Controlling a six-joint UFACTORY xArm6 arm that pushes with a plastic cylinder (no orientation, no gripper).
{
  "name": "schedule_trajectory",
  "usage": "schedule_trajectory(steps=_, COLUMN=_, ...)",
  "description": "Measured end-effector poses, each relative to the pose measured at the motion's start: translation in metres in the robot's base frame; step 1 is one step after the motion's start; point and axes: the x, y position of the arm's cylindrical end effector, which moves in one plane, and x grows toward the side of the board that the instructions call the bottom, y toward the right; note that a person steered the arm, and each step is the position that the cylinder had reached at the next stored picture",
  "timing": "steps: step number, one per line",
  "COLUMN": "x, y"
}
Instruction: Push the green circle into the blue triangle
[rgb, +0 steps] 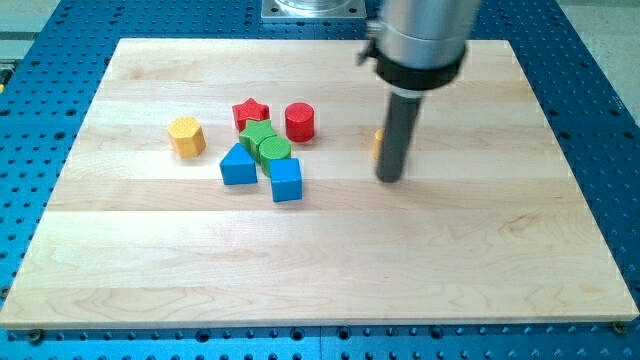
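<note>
Blue comes first from the view's bottom: the blue cube (286, 180) sits nearest, with the blue triangle (238, 166) just to its left and the green circle (274, 150) touching or very nearly touching both from behind. Behind that, a second green block (256, 133), a red star (251, 111) and a red cylinder (300, 121) crowd in, a yellow hexagon (186, 136) stands apart at left. The tip (389, 180), a bare rod holding nothing, rests on the wooden board (330, 270) well right of the cluster, half hiding a yellow-orange block (379, 144).
</note>
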Motion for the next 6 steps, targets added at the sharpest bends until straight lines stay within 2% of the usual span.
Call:
schedule_trajectory(steps=1, x=-0.004, y=-0.036)
schedule_trajectory(steps=2, x=0.018, y=-0.027)
schedule_trajectory(steps=4, x=0.018, y=-0.05)
schedule_trajectory(steps=5, x=-0.002, y=-0.08)
schedule_trajectory(steps=6, x=0.007, y=-0.104)
